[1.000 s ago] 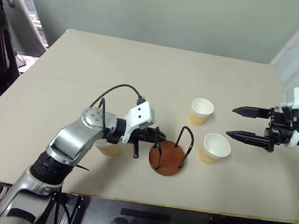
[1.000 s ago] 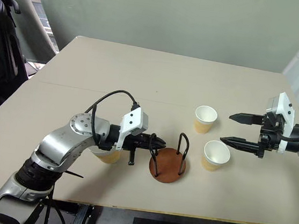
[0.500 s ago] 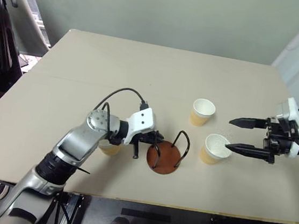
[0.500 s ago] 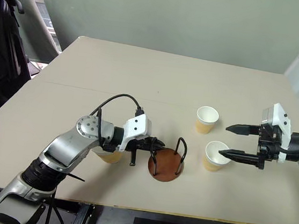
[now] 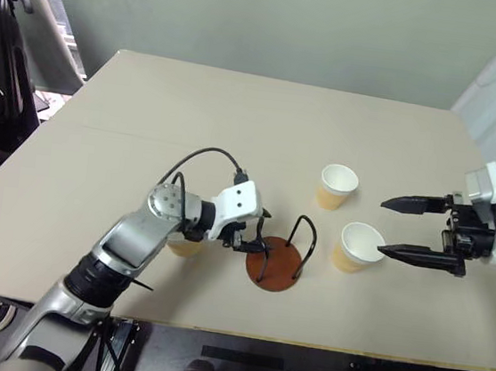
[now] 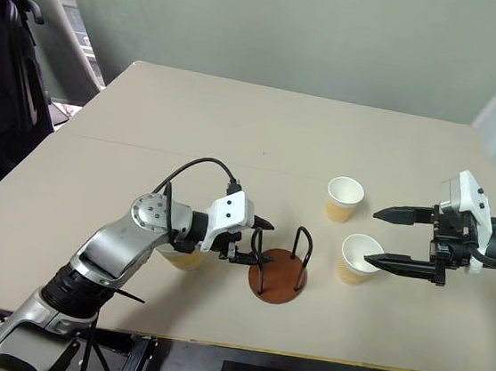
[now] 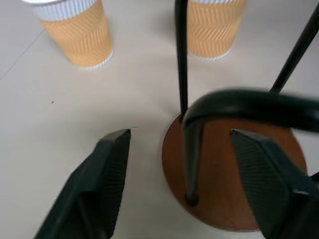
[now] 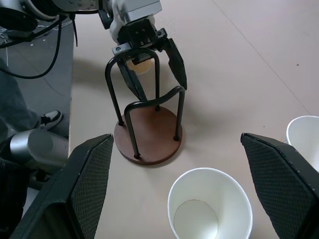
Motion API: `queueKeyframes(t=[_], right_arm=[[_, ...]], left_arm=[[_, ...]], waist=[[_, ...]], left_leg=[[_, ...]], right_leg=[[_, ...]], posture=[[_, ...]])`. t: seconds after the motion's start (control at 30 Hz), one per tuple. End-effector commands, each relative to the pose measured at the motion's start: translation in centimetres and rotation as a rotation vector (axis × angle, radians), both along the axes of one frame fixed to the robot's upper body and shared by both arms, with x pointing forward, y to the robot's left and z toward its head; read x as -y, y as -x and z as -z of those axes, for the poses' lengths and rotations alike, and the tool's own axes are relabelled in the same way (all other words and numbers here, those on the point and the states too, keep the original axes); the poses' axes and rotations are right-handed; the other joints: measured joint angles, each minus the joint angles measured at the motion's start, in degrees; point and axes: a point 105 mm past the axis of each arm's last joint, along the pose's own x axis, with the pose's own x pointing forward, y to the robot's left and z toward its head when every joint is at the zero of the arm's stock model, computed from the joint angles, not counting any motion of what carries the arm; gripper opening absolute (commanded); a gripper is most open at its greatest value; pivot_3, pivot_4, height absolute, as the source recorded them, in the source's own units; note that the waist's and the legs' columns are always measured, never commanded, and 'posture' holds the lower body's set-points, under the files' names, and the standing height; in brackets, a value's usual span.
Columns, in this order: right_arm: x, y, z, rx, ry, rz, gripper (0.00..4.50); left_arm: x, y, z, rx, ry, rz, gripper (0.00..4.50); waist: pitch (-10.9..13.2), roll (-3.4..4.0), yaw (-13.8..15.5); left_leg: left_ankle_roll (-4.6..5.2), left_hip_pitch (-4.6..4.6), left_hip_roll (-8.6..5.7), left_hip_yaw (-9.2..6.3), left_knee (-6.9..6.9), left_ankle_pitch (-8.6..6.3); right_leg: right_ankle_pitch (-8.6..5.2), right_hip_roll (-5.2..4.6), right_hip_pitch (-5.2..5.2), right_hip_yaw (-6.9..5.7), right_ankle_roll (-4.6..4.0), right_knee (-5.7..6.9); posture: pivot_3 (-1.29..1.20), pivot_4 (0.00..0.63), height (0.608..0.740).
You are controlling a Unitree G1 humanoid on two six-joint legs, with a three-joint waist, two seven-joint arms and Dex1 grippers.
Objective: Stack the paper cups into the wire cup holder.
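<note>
Altogether three paper cups (image 6: 343, 199), one wire cup holder (image 6: 279, 275); both tools spread, empty.

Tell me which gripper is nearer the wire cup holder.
Left. The left gripper is open right at the wire cup holder, one finger either side of a wire loop. The right gripper is open farther off, in the air to the right of the paper cups.

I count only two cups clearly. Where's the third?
In the eye views, the third cup stands on the table behind the left forearm, left of the holder.
</note>
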Motion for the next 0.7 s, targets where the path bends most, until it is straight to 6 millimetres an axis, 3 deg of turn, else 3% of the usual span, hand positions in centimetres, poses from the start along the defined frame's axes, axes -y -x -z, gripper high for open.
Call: queueKeyframes(t=[0.03,0.43,0.7], right_arm=[[-0.3,0.1,-0.7,0.04,0.008,-0.017,4.15],[0.4,-1.0,1.4,0.025,0.134,-0.001,4.15],[0.4,-1.1,3.7,0.02,0.276,-0.004,4.15]], left_arm=[[-0.6,-0.1,-2.8,0.082,0.028,0.01,3.19],[-3.8,3.2,-6.5,0.114,-0.012,0.093,3.19],[-10.8,6.2,-9.7,0.075,-0.002,-0.044,3.19]], waist=[[0.0,0.0,0.0],[0.0,0.0,0.0],[0.0,0.01,-0.8]], left_leg=[[0.0,0.0,0.0,0.0,0.0,0.0],[0.05,0.03,-0.01,-0.04,-0.03,-0.03],[0.05,0.05,0.14,-0.05,-0.34,-0.03]], right_leg=[[0.0,0.0,0.0,0.0,0.0,0.0],[0.0,-0.02,0.01,0.0,0.0,-0.01],[-0.03,-0.01,-0.14,0.05,-0.06,-0.03]], posture=[[0.0,0.15,0.74],[0.0,0.15,0.74],[0.0,0.15,0.74]])
